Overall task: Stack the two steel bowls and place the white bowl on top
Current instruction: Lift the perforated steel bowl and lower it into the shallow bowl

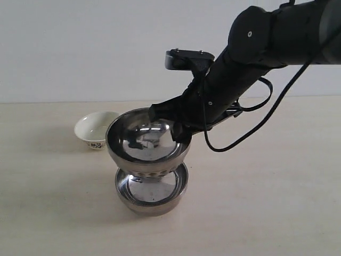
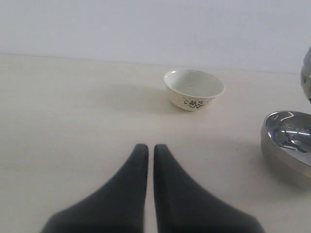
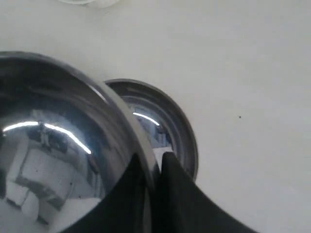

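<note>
My right gripper [image 1: 178,130] is shut on the right rim of one steel bowl [image 1: 146,141], one finger inside and one outside. It holds the bowl upright directly over the other steel bowl [image 1: 154,194], which rests on the table. The held bowl's base is about level with the lower rim; I cannot tell whether they touch. In the right wrist view the gripper [image 3: 154,162] pinches the held bowl [image 3: 53,141] above the lower bowl [image 3: 180,131]. The white bowl [image 1: 95,129] stands upright behind and to the left. My left gripper [image 2: 146,148] is shut and empty, well above the table, facing the white bowl [image 2: 194,90].
The pale tabletop [image 1: 277,202] stretches to both sides of the stack, with a plain white wall behind. The right arm and its looping black cable [image 1: 256,128] hang over the table's right half. The lower steel bowl [image 2: 289,145] shows at the edge of the left wrist view.
</note>
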You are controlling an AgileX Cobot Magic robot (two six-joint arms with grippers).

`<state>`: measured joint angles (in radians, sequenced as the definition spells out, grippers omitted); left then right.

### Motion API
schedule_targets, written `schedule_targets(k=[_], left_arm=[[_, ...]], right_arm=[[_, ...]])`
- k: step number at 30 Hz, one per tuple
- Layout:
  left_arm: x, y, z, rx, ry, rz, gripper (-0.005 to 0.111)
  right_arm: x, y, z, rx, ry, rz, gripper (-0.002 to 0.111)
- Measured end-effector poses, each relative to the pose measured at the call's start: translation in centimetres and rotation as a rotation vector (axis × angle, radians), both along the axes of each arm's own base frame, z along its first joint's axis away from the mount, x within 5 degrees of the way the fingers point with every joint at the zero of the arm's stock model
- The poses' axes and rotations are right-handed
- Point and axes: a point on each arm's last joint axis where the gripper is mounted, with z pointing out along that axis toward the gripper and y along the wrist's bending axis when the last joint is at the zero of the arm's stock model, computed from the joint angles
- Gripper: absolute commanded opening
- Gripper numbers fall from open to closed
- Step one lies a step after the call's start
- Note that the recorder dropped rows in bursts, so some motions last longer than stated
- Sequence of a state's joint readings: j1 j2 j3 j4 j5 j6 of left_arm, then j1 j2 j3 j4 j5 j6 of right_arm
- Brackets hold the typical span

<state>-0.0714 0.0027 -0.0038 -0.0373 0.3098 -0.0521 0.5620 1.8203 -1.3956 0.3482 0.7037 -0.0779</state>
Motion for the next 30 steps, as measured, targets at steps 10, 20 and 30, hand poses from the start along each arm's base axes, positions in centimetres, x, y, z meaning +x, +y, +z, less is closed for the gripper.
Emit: schedule_targets(k=[10,20,30], left_arm=[[0.0,0.0,0.0,0.0,0.0,0.0,0.004],[0.0,0.0,0.0,0.0,0.0,0.0,0.004],[0.0,0.0,0.0,0.0,0.0,0.0,0.004]], right_arm=[[0.3,1.4,-3.1,-0.03,0.048,0.014,0.0],[1.1,1.8,-5.6,-0.055,0.066,0.008,0.0],[1.4,1.8,-6.4,-0.068,0.053,0.007,0.0]])
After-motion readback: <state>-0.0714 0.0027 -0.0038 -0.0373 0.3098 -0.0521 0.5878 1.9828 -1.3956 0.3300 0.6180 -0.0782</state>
